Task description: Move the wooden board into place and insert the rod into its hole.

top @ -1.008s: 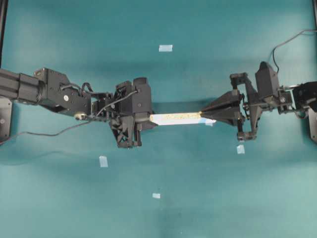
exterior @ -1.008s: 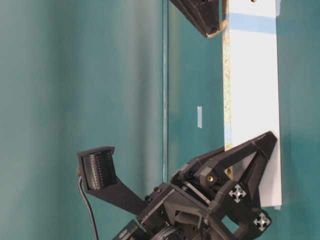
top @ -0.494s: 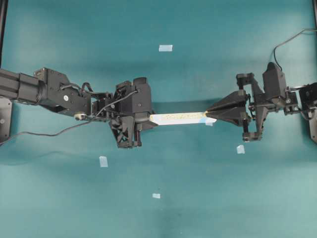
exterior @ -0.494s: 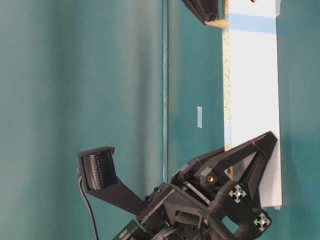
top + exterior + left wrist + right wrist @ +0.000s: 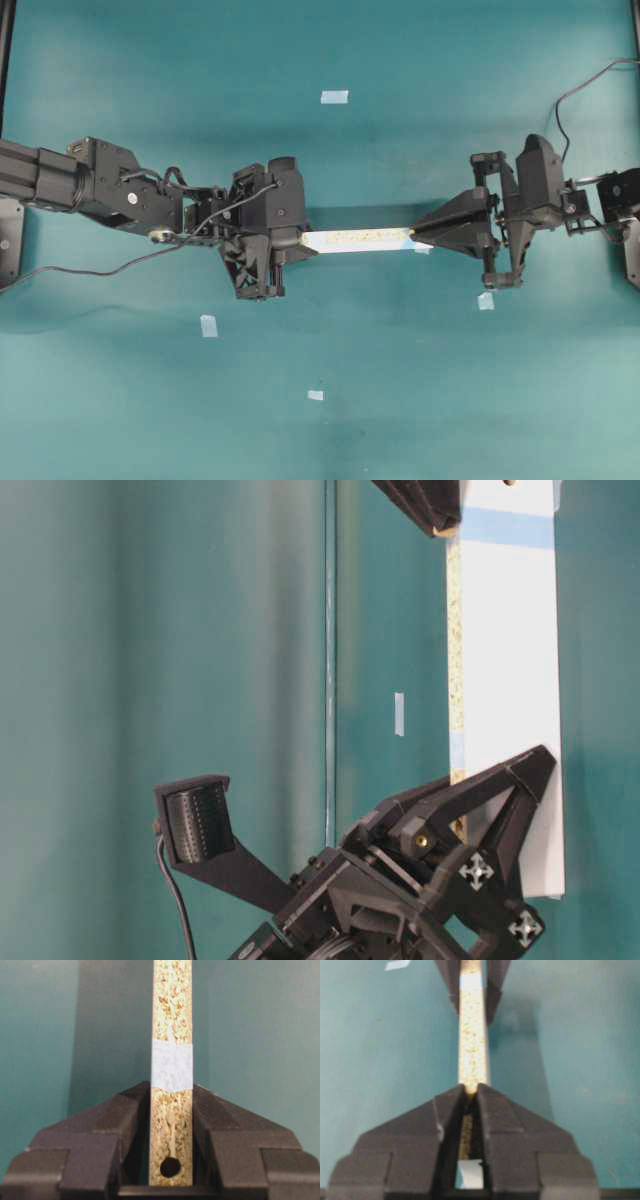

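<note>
The wooden board (image 5: 360, 238) lies lengthwise between my two arms, its speckled edge facing the overhead camera. My left gripper (image 5: 300, 240) is shut on its left end. In the left wrist view the fingers (image 5: 125, 1110) clamp both faces of the board (image 5: 172, 1010), with a light blue patch (image 5: 172, 1066) just beyond them and a dark hole (image 5: 170, 1166) between them. My right gripper (image 5: 418, 232) is shut at the board's other end, over the edge by a blue band (image 5: 505, 527). A cream stub, the rod (image 5: 472, 1088), shows between its fingertips, in line with the board (image 5: 471, 1035).
Pale blue tape squares (image 5: 485, 300) lie on the teal table at the back (image 5: 334, 97), front left (image 5: 208, 325), front middle (image 5: 315, 395) and near the right arm. Another hole (image 5: 510, 483) sits in the board's white face past the blue band.
The right gripper stayed at the board's end, only moving and turning a little. The left gripper and the board have barely shifted.
</note>
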`<state>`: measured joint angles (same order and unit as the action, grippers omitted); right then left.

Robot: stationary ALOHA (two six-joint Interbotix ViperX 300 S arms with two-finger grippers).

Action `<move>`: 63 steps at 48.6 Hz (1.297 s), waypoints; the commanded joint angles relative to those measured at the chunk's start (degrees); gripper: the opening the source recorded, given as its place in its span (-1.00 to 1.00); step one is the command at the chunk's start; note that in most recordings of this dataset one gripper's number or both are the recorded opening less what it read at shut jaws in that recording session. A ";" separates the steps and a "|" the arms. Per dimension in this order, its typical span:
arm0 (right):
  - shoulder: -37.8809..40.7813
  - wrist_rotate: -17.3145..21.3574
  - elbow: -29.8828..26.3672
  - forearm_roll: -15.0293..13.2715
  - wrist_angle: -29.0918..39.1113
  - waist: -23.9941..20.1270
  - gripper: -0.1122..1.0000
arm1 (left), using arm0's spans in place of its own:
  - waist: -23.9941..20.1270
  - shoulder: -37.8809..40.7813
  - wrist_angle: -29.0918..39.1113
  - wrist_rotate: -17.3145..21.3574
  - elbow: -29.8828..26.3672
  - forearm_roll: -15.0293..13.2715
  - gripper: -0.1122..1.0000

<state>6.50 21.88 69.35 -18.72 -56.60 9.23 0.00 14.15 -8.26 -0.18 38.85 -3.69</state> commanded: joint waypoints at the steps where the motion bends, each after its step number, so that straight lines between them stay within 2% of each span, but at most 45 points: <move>1: -0.44 0.26 -0.79 -0.18 4.04 -1.23 -0.60 | 0.70 -0.09 0.26 -0.26 0.09 -0.09 -0.40; 17: -6.33 0.79 -1.05 -0.18 17.31 -1.32 -0.60 | 0.70 -0.09 0.26 -0.18 0.18 -0.09 -0.40; 34: -7.47 0.97 -2.37 -0.35 20.92 -3.34 -0.60 | 0.70 -0.09 0.26 -0.18 0.00 -0.09 -0.40; 36: -7.56 1.05 -2.55 -0.35 21.01 -3.43 -0.48 | 0.70 -0.09 0.26 -0.18 -0.09 0.00 -0.40; 42: -7.65 1.23 -3.78 -0.09 22.68 -3.43 0.09 | 0.70 -0.09 0.26 -0.18 -0.18 -0.09 -0.40; 48: -8.79 1.23 -4.39 -0.09 24.08 -3.43 0.46 | 0.70 -0.09 0.26 -0.18 -0.18 -0.09 -0.40; 52: -10.81 1.23 -4.57 -0.09 24.96 -3.43 0.80 | 0.70 -0.09 0.26 -0.18 -0.18 -0.09 -0.40; 63: -18.90 1.23 -4.83 -0.09 32.08 -3.43 0.83 | 0.70 -0.09 0.26 -0.09 0.00 -0.09 -0.40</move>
<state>-9.05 23.20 65.13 -18.90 -26.63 5.89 0.09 14.24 -8.26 -0.09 38.85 -3.69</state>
